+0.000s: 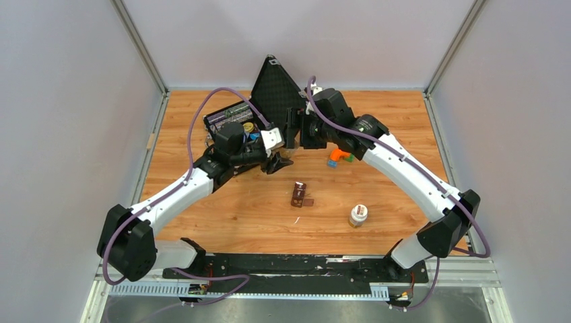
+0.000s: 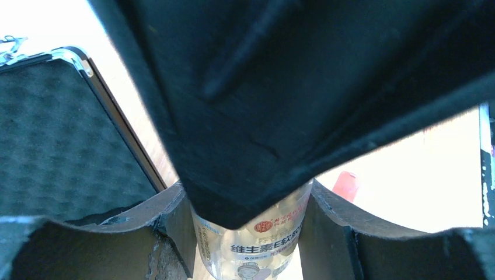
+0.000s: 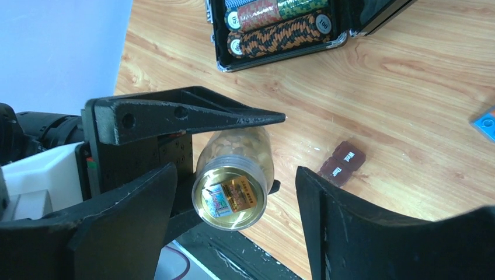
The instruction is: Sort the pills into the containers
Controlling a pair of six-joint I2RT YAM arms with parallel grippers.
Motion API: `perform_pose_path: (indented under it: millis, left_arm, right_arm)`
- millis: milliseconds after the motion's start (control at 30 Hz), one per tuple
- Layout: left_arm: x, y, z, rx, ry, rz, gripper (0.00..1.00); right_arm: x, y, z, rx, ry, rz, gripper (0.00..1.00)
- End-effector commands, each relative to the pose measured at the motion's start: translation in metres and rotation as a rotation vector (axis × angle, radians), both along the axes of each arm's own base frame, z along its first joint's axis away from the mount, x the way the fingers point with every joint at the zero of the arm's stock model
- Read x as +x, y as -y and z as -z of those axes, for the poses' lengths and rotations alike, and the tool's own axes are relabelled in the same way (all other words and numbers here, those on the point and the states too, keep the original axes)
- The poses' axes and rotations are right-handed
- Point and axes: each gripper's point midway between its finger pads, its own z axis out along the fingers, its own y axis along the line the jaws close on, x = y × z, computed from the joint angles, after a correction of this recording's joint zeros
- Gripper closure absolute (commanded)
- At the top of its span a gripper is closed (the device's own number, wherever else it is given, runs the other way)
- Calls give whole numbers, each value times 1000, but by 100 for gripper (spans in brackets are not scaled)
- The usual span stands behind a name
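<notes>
Top view: left claw (image 1: 278, 162) sits high over the middle of the worktop (image 1: 229, 222), just ahead of the open case (image 1: 232, 120) at the back left. What it grips is hard to make out here. Right claw (image 1: 295, 138) is right up against it from the back, in front of the case's raised lid (image 1: 276, 84). Containers (image 1: 299, 194) lie flat at the worktop centre, toward the near edge from both claws and apart from them, with one small lid sticking out sideways. Jar (image 1: 358, 215) with a white cap stands to their right, closer to the near edge. Coloured blocks (image 1: 340, 156) sit right of the claws.

Left wrist view: left claw pinches a clear bottle (image 2: 251, 248) between both fingers (image 2: 327, 233), printed label facing the camera. A dark finger of the right claw fills the upper frame, its tip over the bottle. Foam-lined case lid is at the left.

Right wrist view: right claw is spread, one finger on each side of the bottle's gold round end. There are gaps on both sides and no contact. Left claw clamps the bottle from above and below. The bottle lies sideways, with yellowish pills (image 3: 239, 146) inside. Containers are on the worktop beyond, right of the bottle, two lids with white lettering showing. Case at the top holds stacked chips (image 3: 280, 23). A blue block corner shows at the right edge.
</notes>
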Motion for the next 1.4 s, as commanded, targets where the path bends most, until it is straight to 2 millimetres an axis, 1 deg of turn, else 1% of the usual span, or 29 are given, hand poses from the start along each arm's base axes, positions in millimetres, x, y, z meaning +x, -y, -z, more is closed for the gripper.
perform_pose_path:
  millis: [0, 133, 200, 333, 367, 400, 467, 533, 567, 600, 633, 667, 700, 733, 767, 800, 900, 933, 967, 1000, 1033, 1067, 1100, 1200, 1233, 1267, 1300, 1333, 1367]
  left_arm:
    - [5, 4, -30, -69, 82, -10, 100]
    - [7, 4, -34, -81, 93, -18, 100]
    - [8, 4, -36, -87, 97, -21, 99]
    - [2, 6, -41, -108, 109, 4, 92]
    - [2, 6, -43, -114, 111, 1, 88]
    - [2, 5, -43, -117, 112, -1, 86]
    - [1, 5, -45, -126, 116, 0, 80]
    - [0, 5, -47, -140, 119, -1, 71]
    - [0, 5, -47, -144, 119, -5, 63]
    - [0, 5, -49, -153, 121, -11, 58]
    - [2, 4, -49, -156, 120, -24, 44]
    - [3, 3, -50, -161, 119, -32, 35]
    - [5, 1, -48, -160, 117, -52, 20]
    - [6, 1, -49, -166, 118, -62, 6]
    - [8, -2, -48, -165, 120, -81, 3]
    - [9, -3, -48, -168, 123, -92, 1]
    - [14, -12, -47, -167, 133, -157, 0]
    - [13, -14, -54, -187, 141, -174, 0]
    - [15, -19, -53, -191, 140, -211, 0]
    - [16, -24, -62, -217, 156, -244, 0]
    - [16, -27, -61, -222, 157, -260, 0]
    - [19, -33, -67, -239, 165, -302, 0]
    - [20, -37, -67, -244, 162, -327, 0]
    - [29, -54, -74, -253, 157, -447, 0]
    - [31, -57, -71, -245, 143, -471, 0]
    - [34, -64, -75, -249, 141, -518, 0]
    - [35, -67, -70, -245, 103, -547, 0]
    - [40, -73, -74, -247, 95, -595, 0]
    - [41, -75, -65, -223, 55, -618, 0]
  right_arm:
    - [-8, -4, -2, 24, -15, -46, 26]
    - [-12, -11, 4, 30, -46, -85, 32]
    - [-13, -14, 8, 28, -59, -101, 33]
    - [-8, -18, 14, 22, -65, -102, 33]
    - [-6, -19, 14, 22, -61, -101, 35]
    - [-4, -20, 14, 22, -59, -96, 38]
    - [1, -22, 14, 23, -50, -80, 51]
    - [6, -21, 11, 25, -36, -57, 67]
    - [8, -19, 8, 28, -22, -43, 72]
    - [11, -16, 6, 26, -8, -21, 75]
    - [15, -11, 3, 23, 9, 10, 78]
    - [19, -5, -2, 21, 28, 38, 79]
    - [22, 2, -4, 16, 41, 68, 80]
    - [26, 11, -7, 15, 55, 101, 81]
    - [32, 23, -9, 7, 68, 139, 81]
    - [39, 36, -10, -7, 84, 184, 81]
    - [53, 82, -4, -47, 102, 303, 80]
    - [58, 99, -2, -59, 104, 348, 80]
    - [63, 118, 3, -74, 99, 398, 79]
    - [67, 137, 8, -83, 88, 444, 78]
    - [70, 156, 14, -93, 75, 492, 77]
    - [74, 177, 21, -105, 62, 554, 76]
    - [75, 195, 27, -118, 51, 605, 75]
    - [81, 246, 54, -157, -8, 745, 75]
    - [82, 260, 65, -167, -34, 783, 75]
    - [83, 273, 75, -179, -56, 819, 75]
    - [83, 285, 86, -194, -77, 857, 75]
    - [84, 295, 96, -199, -96, 888, 75]
    - [84, 302, 109, -201, -123, 907, 75]
